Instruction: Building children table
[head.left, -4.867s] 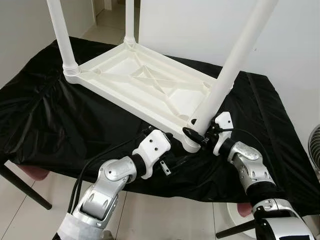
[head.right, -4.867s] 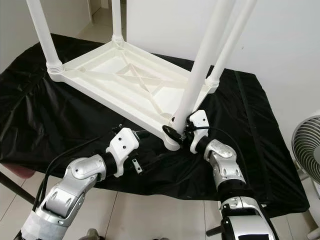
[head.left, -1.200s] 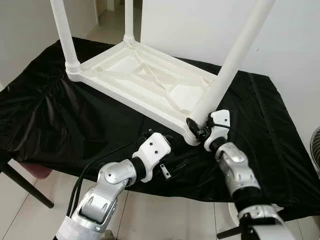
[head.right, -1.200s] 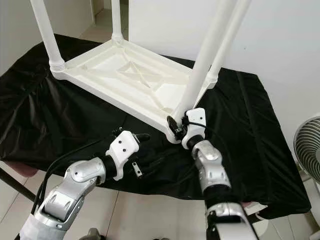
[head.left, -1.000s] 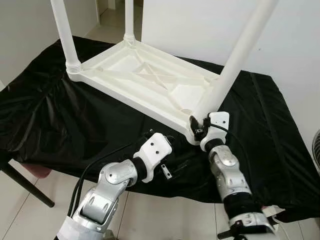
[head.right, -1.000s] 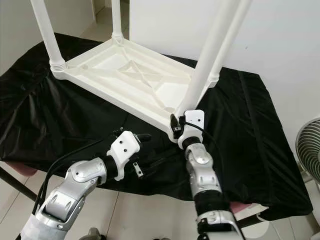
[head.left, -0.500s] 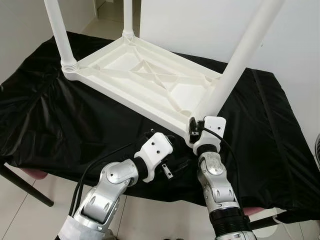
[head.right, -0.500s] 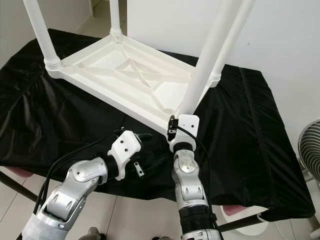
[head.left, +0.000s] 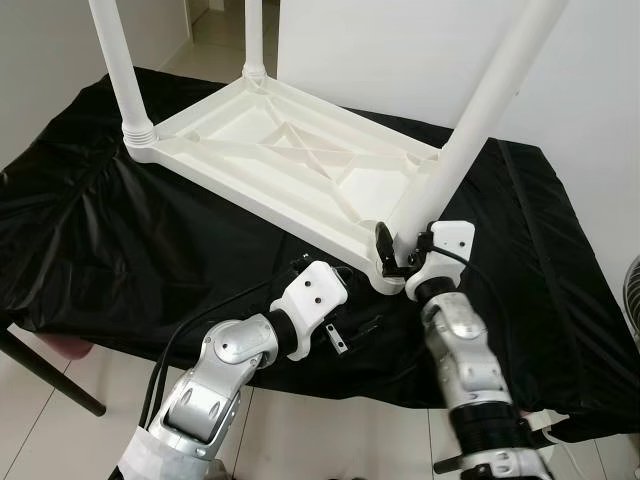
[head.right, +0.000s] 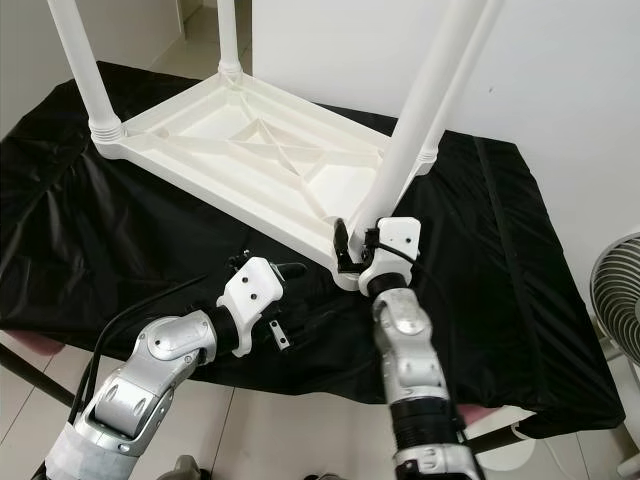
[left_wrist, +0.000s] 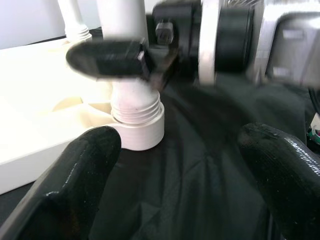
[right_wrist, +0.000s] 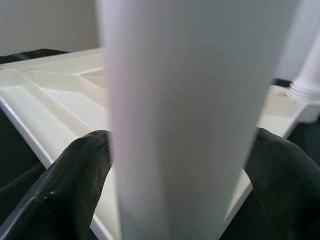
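Note:
A white plastic children's table lies upside down on the black cloth, its legs pointing up. The near right leg stands in the threaded corner socket. My right gripper is open around that leg just above the socket, one black finger on each side of it. My left gripper hovers low over the cloth a little left of that corner. It is open with nothing between its fingers and faces the socket.
The black cloth covers a larger table whose front edge lies just under my arms. A fan stands at the right, a pink stool and a dark table leg at the lower left. A white wall rises behind.
My right forearm has swung from straight below the corner out to the right, turning its wrist around the leg. The left arm has hardly moved.

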